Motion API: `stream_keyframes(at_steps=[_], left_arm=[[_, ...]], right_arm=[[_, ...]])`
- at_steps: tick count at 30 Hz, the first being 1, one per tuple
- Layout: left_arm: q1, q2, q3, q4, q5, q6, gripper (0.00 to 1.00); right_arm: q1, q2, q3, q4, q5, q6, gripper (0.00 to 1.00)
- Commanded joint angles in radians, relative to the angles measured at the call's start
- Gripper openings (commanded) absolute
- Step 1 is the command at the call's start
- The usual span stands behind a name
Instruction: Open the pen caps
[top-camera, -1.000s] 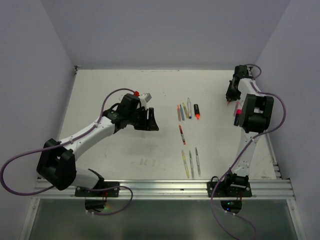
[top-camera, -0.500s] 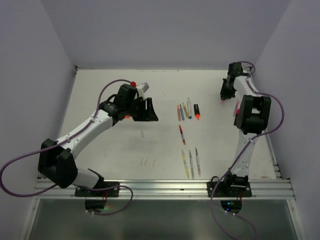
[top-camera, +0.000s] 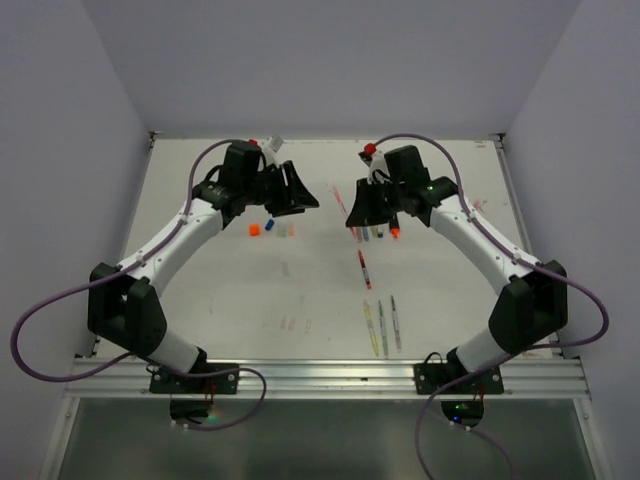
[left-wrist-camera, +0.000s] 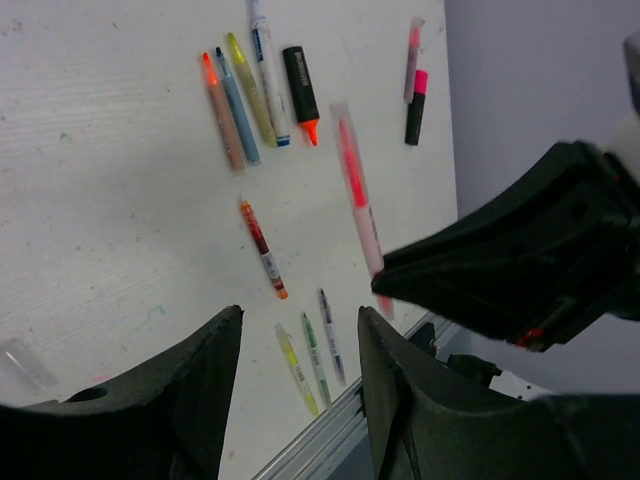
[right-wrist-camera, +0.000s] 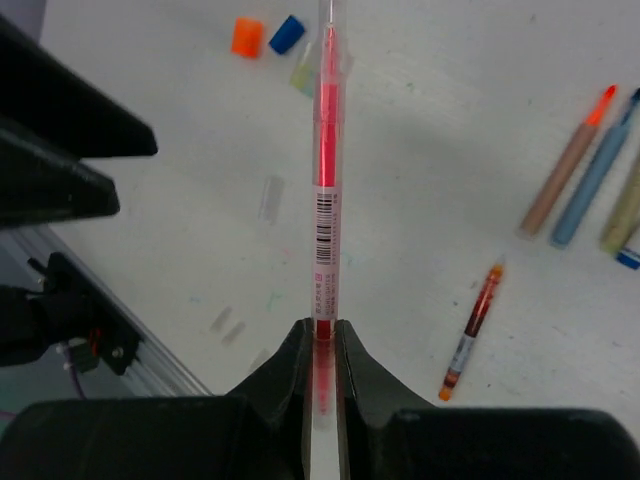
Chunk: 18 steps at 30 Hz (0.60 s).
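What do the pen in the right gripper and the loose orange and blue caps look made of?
Pen: clear glossy plastic, probably; the red core shows through the barrel. Orange cap and blue cap: opaque coloured plastic, seemingly; finish too small to judge.

Bright even light, soft shadows (near foreground blurred)

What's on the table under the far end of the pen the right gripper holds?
An orange cap and a blue cap lie in plain view beside the pen; a pale cap is partly covered by it.
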Motion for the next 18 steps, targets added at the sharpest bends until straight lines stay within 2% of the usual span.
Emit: stream_keyframes(at_steps=[1,5,9,18], left_arm=[[0.009,-0.012,0.030,0.088,0.065,-0.077,0.53],[0.007,-0.055,-0.025,0.135,0.063,-0.111,0.55],[-0.003,-0.052,-0.060,0.152,0.091,-0.126,0.59],[-0.047,-0.020,-0.042,0.117,0.051,-0.116,0.63]], right_arm=[[-0.006,-0.110,-0.130,0.089,-0.236,-0.007,0.00],[0.001,-0.202,-0.223,0.093,-0.294,-0.024,0.00],[0.014,-0.222,-0.268,0.137,-0.350,0.002,0.00],[0.037,-0.223,-0.270,0.182,-0.388,0.055,0.00]])
